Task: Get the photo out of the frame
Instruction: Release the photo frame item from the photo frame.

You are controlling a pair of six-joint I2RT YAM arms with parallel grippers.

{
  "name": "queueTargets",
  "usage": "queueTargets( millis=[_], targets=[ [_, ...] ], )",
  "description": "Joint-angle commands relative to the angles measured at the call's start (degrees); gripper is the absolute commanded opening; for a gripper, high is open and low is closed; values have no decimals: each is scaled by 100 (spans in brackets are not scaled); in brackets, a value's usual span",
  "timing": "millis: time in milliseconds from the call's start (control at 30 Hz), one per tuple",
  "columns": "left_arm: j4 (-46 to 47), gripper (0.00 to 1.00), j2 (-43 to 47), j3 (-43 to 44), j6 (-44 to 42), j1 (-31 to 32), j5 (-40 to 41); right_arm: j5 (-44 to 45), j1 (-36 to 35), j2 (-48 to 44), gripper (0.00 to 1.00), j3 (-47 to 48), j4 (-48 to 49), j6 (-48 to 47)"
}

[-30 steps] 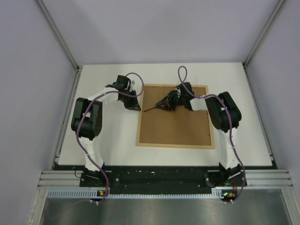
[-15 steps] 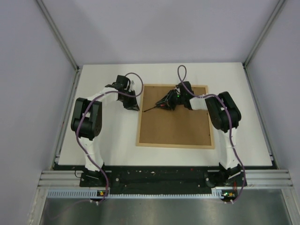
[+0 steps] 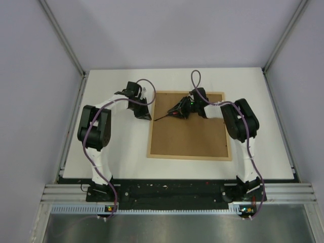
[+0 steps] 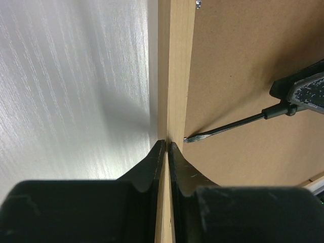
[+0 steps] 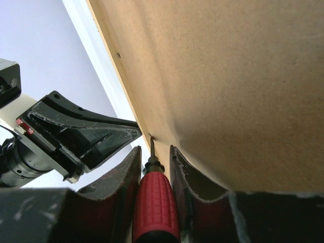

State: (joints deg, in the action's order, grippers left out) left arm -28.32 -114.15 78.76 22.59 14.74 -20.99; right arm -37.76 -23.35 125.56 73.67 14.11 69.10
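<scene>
The frame lies face down, its light-wood rim around the brown backing board. The photo is hidden under the board. My left gripper is shut, and in the left wrist view its tips press on the frame's left rim. My right gripper is shut on a red-handled screwdriver. The screwdriver's shaft lies low across the board and its tip touches the inner edge of the left rim, right by my left gripper's fingertips.
The white table surrounds the frame, with metal rails along its left and right sides. Grey walls enclose the back and sides. A small metal tab sits at the board's edge further along the rim.
</scene>
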Motion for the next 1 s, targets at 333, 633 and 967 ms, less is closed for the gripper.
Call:
queueTargets(
  millis=[333,633,967],
  targets=[
    [160,5,-73,-36,88,187,-98,111,-319,267,0,359,92,-116],
    [239,2,33,-142,132,222,-72,146,-538,373,0,569,31,-142],
    [221,0,94,-186,158,284,25,435,-741,434,0,1316,-769,-660]
  ],
)
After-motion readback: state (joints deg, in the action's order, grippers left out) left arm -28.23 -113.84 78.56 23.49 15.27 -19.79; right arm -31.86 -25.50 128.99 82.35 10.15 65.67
